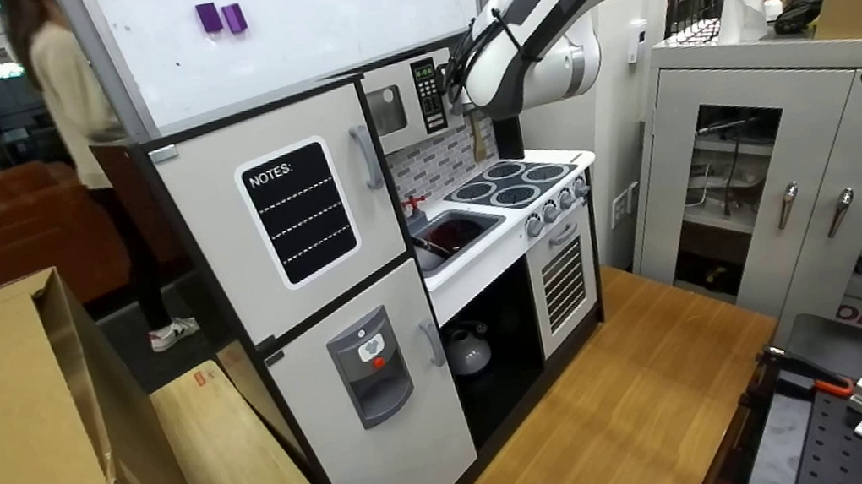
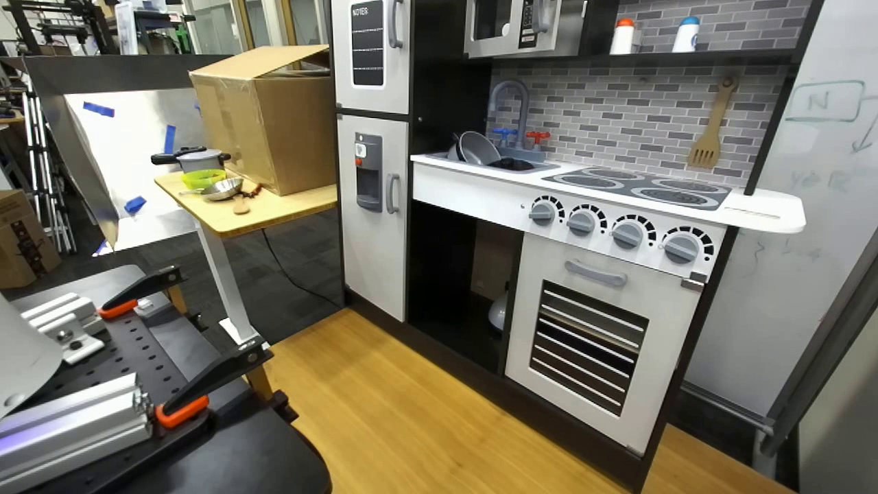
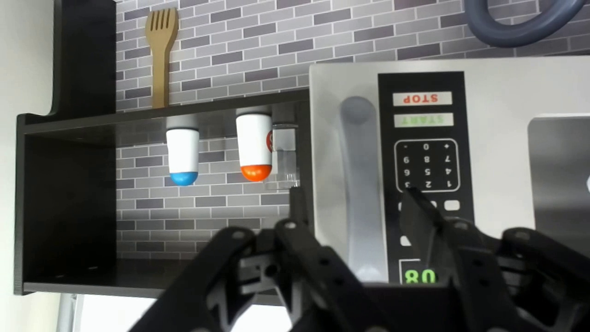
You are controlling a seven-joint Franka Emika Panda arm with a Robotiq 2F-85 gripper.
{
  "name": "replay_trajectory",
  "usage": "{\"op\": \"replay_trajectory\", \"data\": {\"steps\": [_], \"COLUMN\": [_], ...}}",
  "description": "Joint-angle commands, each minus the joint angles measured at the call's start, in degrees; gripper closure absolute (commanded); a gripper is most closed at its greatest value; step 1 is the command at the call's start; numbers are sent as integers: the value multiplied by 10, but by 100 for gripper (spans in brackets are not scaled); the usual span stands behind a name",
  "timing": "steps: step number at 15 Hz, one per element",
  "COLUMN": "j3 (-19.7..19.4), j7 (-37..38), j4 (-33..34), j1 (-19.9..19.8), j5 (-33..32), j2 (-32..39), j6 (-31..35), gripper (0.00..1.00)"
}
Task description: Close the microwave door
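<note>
Microwave door (image 3: 498, 138), parted fingers (image 3: 415, 216) clear only in wrist view

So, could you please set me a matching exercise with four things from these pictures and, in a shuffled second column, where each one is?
Things
1. microwave door handle
2. slotted wooden spatula
3. orange-capped white bottle
4. grey toy kettle

Places
A. on the black shelf
B. inside the black open lower compartment
C. in the gap of the open gripper, as the wrist view shows it
D. hanging against the brick-patterned backsplash

Right pairs: 1-C, 2-D, 3-A, 4-B
</note>
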Motion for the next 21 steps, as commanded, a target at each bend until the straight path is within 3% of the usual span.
{"op": "replay_trajectory", "data": {"steps": [1,4,9,10,12,21], "j3": [0,0,0,0,-1,-43], "j7": [0,0,0,0,0,-11], "j4": [0,-1,-1,-1,-9,-93], "j1": [0,0,0,0,4,45], "j5": [0,0,0,0,2,11], "j2": [0,0,0,0,-4,-40], "j6": [0,0,0,0,2,16], "gripper": [40,21,21,5,0,0]}}
